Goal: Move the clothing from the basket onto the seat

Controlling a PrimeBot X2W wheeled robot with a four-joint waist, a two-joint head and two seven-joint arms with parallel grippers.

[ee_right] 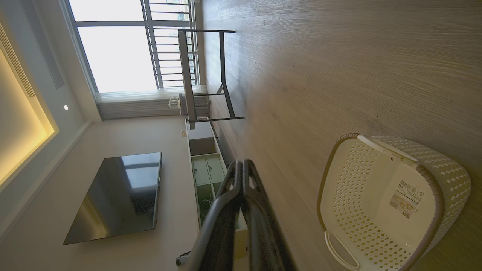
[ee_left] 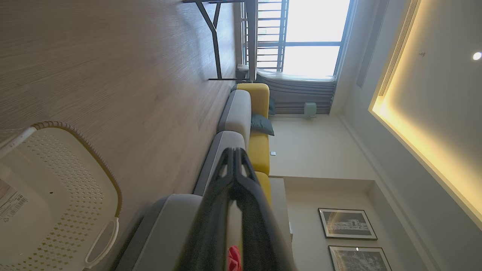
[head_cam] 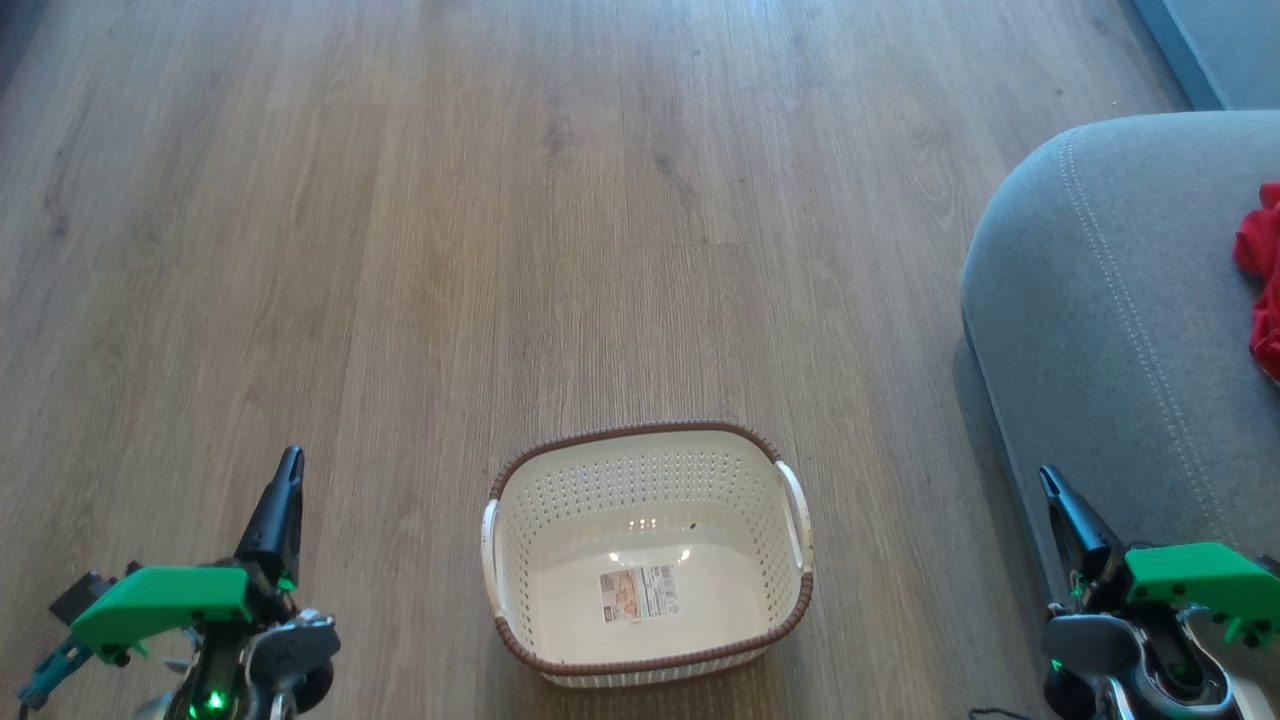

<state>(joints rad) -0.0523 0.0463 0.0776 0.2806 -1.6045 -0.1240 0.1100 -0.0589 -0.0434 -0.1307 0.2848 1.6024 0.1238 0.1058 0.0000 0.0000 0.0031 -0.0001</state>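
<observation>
Basket: the cream basket (head_cam: pixel 640 478) stands on the wooden floor (head_cam: pixel 400 250), at 6 o'clock in the head view. Its open side faces up.
Basket's long way: it runs from 9 o'clock to 3 o'clock, with one of its handles (head_cam: pixel 797 505) at each end.
Inside the basket: a paper label (head_cam: pixel 637 593) lies flat on the bottom.
Seat: the big grey seat (head_cam: pixel 1100 330) is at 3 o'clock in the head view, off to the 2 o'clock side of the basket and not touching it. Its round corner points to about 10 o'clock.
Stitching: a line of light stitching (head_cam: pixel 1117 290) runs down the seat from 12 o'clock toward 5 o'clock.
Clothing: the red clothing (head_cam: pixel 1262 290) lies on the seat at the 3 o'clock edge of the head view. The edge cuts it off, so I cannot tell which way it points. The part I can see runs from 12 to 6 o'clock.
Left gripper: the left gripper (head_cam: pixel 290 466) is at 8 o'clock, above the floor, pointing to 12 o'clock. Its fingers (ee_left: pixel 211 233) meet at the tips and grip nothing.
Right gripper: the right gripper (head_cam: pixel 1050 484) is at 4 o'clock, by the seat's near edge, pointing to about 11 o'clock. Its fingers (ee_right: pixel 260 233) are pressed together at the tips and grip nothing.
</observation>
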